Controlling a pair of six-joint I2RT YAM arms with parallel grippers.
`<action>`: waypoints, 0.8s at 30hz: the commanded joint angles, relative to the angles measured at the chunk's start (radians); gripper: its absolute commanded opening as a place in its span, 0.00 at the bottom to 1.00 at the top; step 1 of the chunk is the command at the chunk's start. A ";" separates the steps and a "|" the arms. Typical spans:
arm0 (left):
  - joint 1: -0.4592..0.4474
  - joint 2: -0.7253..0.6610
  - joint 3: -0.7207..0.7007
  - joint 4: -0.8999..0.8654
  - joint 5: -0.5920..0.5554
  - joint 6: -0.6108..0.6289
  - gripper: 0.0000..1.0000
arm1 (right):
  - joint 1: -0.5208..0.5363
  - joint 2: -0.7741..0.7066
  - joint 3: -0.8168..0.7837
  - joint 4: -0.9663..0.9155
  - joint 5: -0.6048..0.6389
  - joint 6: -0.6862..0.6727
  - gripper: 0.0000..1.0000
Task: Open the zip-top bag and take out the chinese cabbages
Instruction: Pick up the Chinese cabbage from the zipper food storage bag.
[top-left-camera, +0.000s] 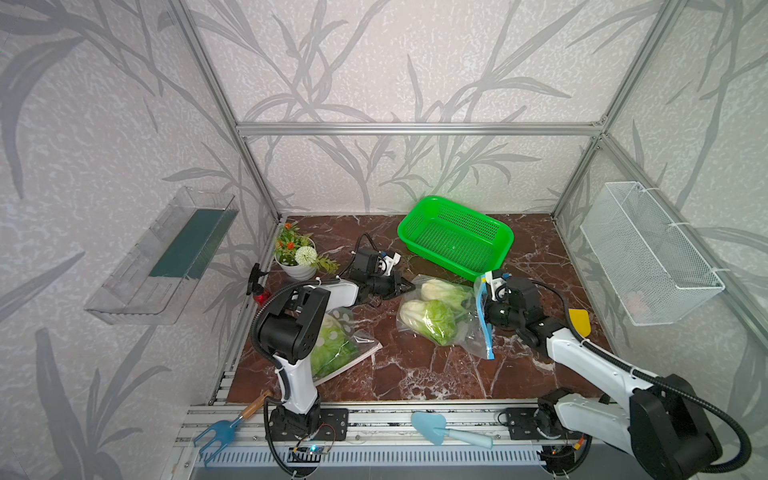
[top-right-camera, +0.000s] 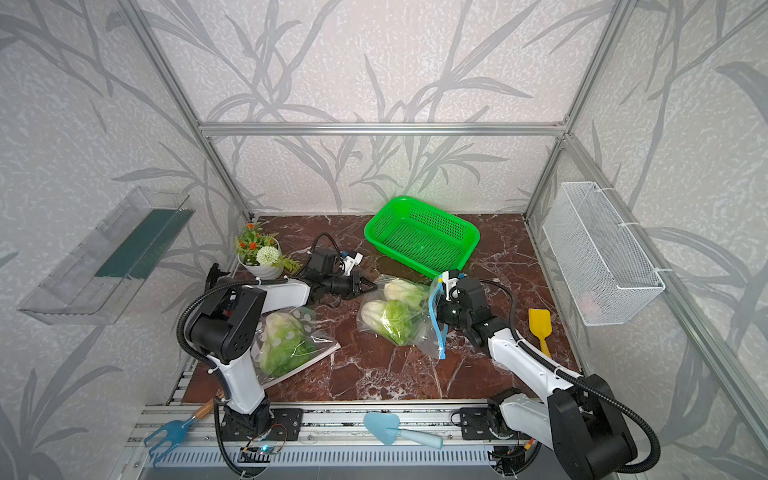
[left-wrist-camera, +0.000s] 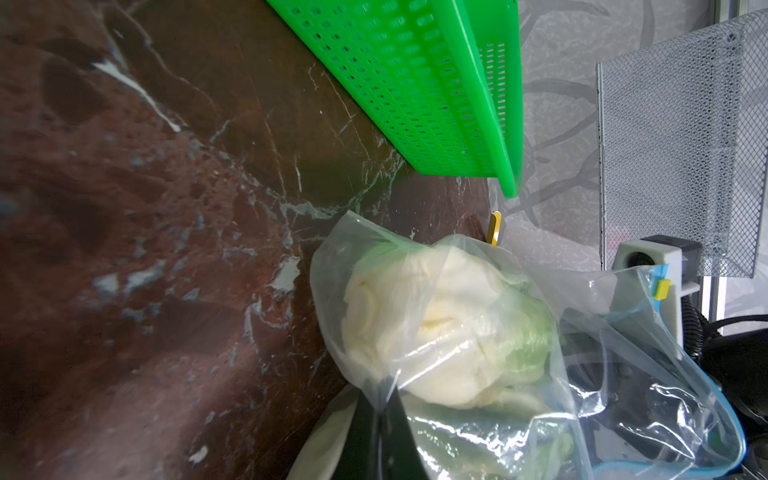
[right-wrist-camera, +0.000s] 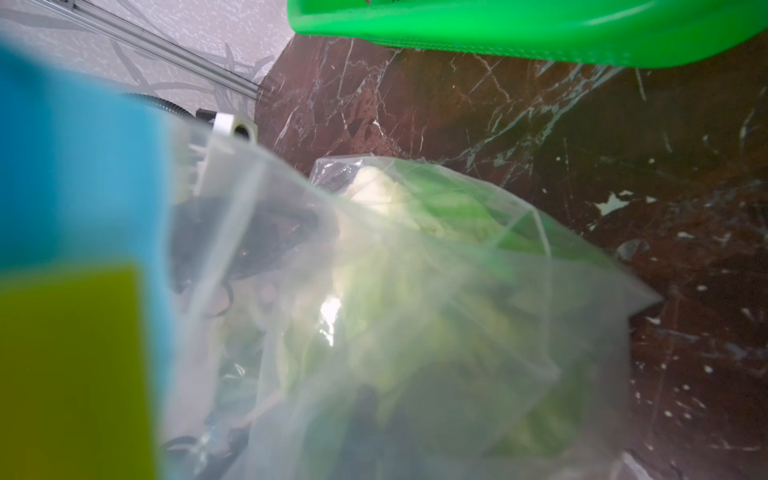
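left gripper (top-left-camera: 409, 286): jaws closed on zip-top bag (top-left-camera: 469, 336) corner
right gripper (top-left-camera: 487, 312): jaws closed on blue zip edge (top-left-camera: 488, 347)
chinese cabbages (top-left-camera: 430, 318): inside bag; none removed

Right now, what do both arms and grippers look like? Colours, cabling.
Same build: left arm and right arm have white link shells, black joint housings, black corrugated cable conduit tied alongside. The left gripper and right gripper are black, each with a white wrist-camera bracket behind it. No markings visible.
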 joint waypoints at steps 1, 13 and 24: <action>0.040 -0.073 0.013 -0.116 -0.089 0.071 0.00 | -0.007 -0.040 0.053 -0.036 -0.045 0.019 0.03; 0.103 -0.089 0.122 -0.360 -0.223 0.176 0.00 | 0.013 -0.042 0.241 -0.359 0.010 -0.053 0.02; 0.181 -0.066 0.176 -0.467 -0.285 0.211 0.00 | 0.015 -0.066 0.354 -0.544 0.003 -0.164 0.01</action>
